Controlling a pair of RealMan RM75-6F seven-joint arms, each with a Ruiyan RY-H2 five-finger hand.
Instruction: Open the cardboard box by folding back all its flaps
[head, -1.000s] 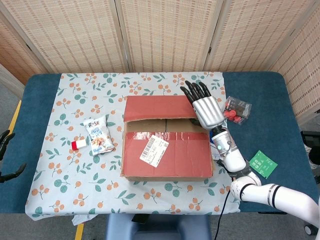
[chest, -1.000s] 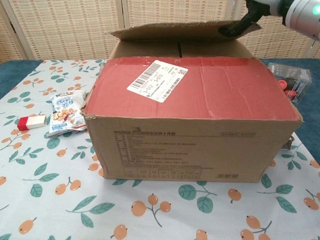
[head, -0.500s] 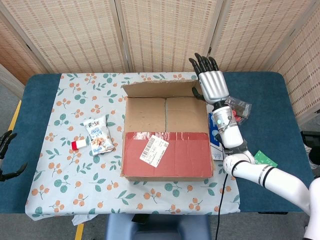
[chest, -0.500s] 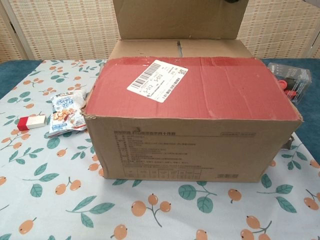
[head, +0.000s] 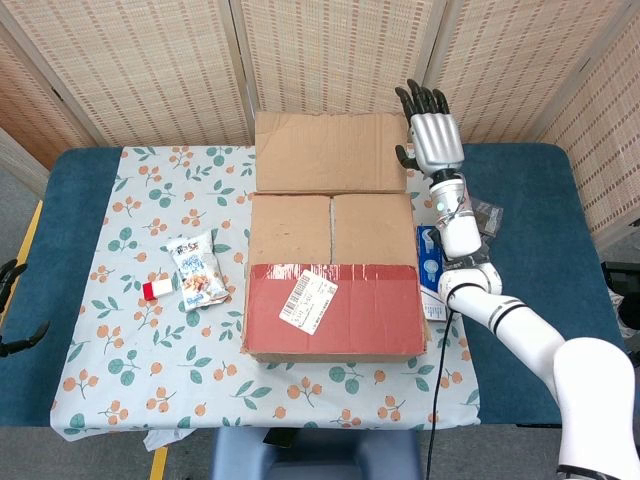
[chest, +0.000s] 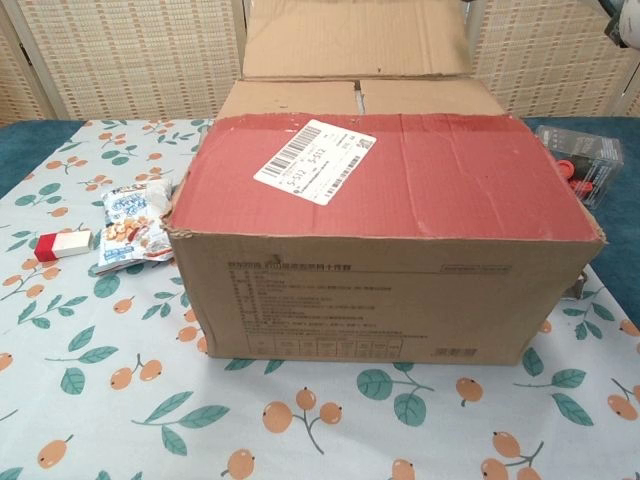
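Step in hand, as we read it: far flap (head: 330, 152) of the cardboard box (head: 333, 320) is up and tipped back toward the desk's far edge. Right hand (head: 432, 140) is at that flap's right edge, fingers (head: 424, 100) spread and extended; we can't tell if it's touching or just beside, and it holds nothing. Left hand (head: 15, 318) is off the desk's left edge, only partly in view, fingers apart, idle.

Box sits mid-desk (head: 90, 200), slightly toward the near edge. Near flap (head: 335, 308), red w/ tape, lies flat and closed. Two inner flaps (head: 330, 228) are also down, seam between them visible.

Next, our guess: get fingers under the near flap's free edge, fold it toward the near edge, then lift both inner flaps outward.

Writing: white shipping label (chest: 314, 159) w/ barcode on the near flap, reads approx "S-12 S-512"; not sure. Small print on the box front (chest: 300, 300) is too fine to read. Snack packet (head: 198, 272) near the left edge: text illegible.
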